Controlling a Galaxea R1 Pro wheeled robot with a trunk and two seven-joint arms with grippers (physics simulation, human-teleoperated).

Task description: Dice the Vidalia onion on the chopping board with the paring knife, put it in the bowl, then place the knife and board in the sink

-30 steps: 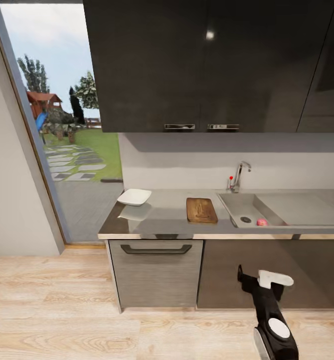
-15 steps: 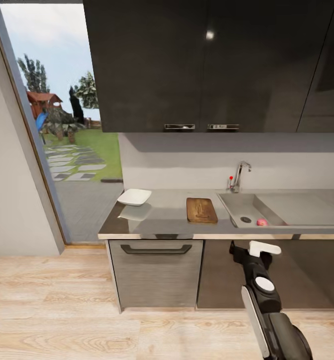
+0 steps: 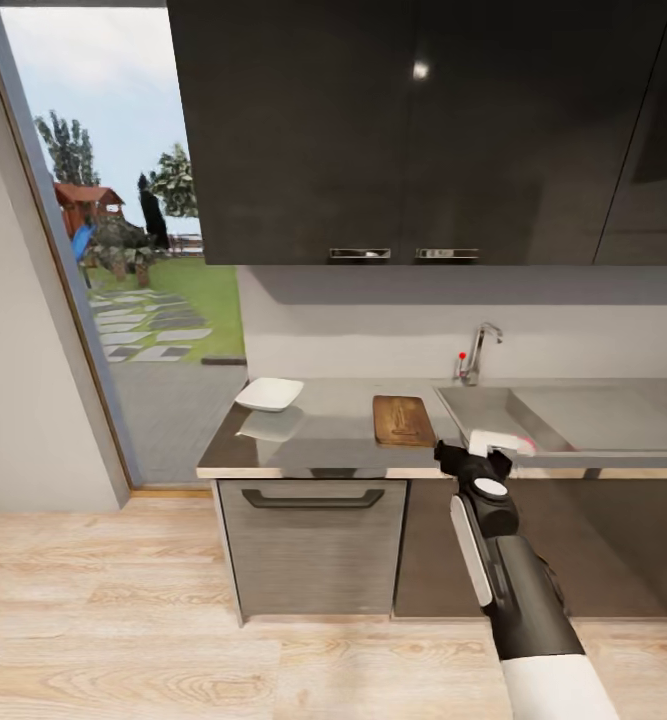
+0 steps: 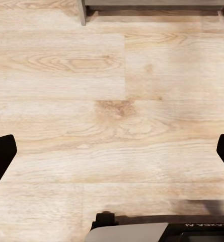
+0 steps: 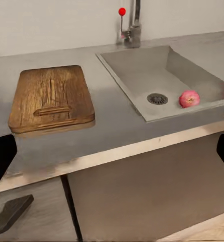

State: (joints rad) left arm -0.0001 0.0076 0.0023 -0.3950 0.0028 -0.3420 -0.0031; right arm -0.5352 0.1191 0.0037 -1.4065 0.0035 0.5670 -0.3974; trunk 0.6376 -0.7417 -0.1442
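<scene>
Below the front edge of the countertop (image 3: 323, 440), I have the right arm stretched forward and up, with the right gripper (image 3: 470, 452) raised to the counter lip just in front of the sink (image 3: 573, 420). Its fingers (image 5: 1, 159) sit at the far edges of the right wrist view, spread wide with nothing between them. The left gripper (image 4: 112, 151) points straight down at the wooden floor (image 4: 112, 101), equally wide apart and empty.

I see open counter between the chopping board (image 5: 52, 98) and the sink's left rim. The board lies flat, long axis running near to far. A dark shape on it may be the paring knife; I cannot tell. The onion (image 5: 189, 98) rests in the basin beside the drain (image 5: 157, 98), near the front wall. The bowl (image 3: 269, 394) sits far left on the counter, well apart from the board.
</scene>
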